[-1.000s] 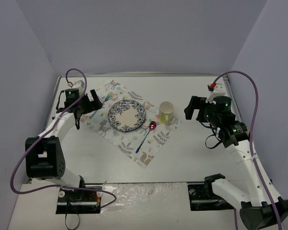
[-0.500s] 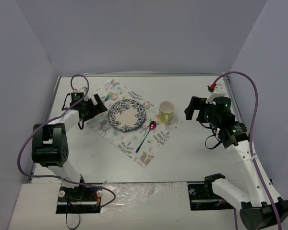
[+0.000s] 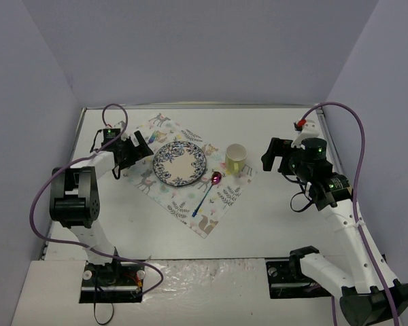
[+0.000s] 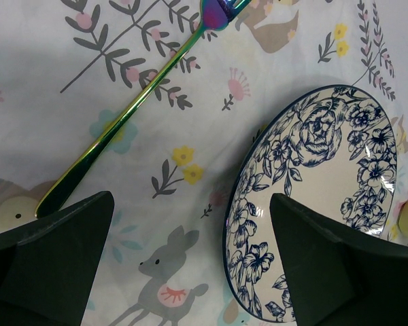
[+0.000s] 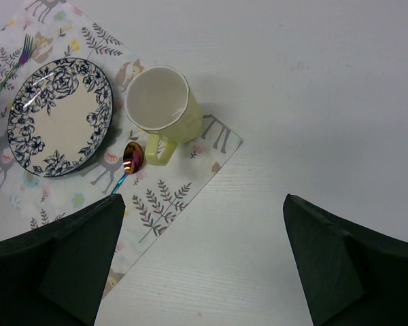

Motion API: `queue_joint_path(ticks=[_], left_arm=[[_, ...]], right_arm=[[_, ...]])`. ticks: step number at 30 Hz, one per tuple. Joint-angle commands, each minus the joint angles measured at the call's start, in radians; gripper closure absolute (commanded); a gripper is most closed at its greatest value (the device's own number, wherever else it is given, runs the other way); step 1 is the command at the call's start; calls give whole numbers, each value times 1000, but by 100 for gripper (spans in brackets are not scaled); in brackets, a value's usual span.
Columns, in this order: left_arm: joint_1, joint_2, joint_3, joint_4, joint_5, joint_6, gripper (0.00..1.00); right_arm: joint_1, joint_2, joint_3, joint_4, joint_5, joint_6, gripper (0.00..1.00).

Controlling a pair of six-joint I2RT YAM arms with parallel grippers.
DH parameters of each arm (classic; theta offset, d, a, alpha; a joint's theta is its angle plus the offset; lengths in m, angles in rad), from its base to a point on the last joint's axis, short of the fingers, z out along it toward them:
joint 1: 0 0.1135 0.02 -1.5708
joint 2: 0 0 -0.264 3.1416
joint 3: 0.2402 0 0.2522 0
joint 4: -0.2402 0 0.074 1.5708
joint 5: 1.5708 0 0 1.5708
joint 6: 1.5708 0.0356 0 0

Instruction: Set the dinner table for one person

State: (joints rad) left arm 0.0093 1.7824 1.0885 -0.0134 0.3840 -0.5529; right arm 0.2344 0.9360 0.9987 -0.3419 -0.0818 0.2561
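The dinner table (image 3: 272,217) fills the space in front of the arms. The printed cloth (image 3: 221,197) lies on its far-left part, turned cornerwise. Everything for one place sits on that cloth. The blue-flowered plate (image 3: 180,164) is in the middle, and the pale yellow mug (image 3: 236,158) stands upright just beside it on the right. The spoon (image 3: 209,190) slants between plate and mug, and the fork (image 4: 122,122) lies on the plate's other side, apart from its rim.

To my eye the setting is all but finished, and the step in hand is the fork, the last piece on the left. It lies at a slant to the plate. The next move is either to straighten it or simply to lift away. Either way it calls for care, because the plate's rim and the fork's handle both sit close under the fingers.

The left gripper (image 3: 133,151) hangs low over the cloth's left side with its jaws spread wide and nothing between them. One finger sits right by the end of the fork's handle, and I cannot tell whether it touches. The right gripper (image 3: 276,156) hovers well apart over bare table to the right of the mug. It is spread just as wide, holds nothing and touches nothing.
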Motion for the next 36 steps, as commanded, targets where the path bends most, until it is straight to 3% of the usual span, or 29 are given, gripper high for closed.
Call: queue_joint_path(ticks=[1,36], left_arm=[[1,-18,59,27,-15,11,3],[2,49,115,-63,-104,89,3]], right_arm=[[-6,-14,0,49,22,0,0],[-5,-18,-11,48,19,3,0]])
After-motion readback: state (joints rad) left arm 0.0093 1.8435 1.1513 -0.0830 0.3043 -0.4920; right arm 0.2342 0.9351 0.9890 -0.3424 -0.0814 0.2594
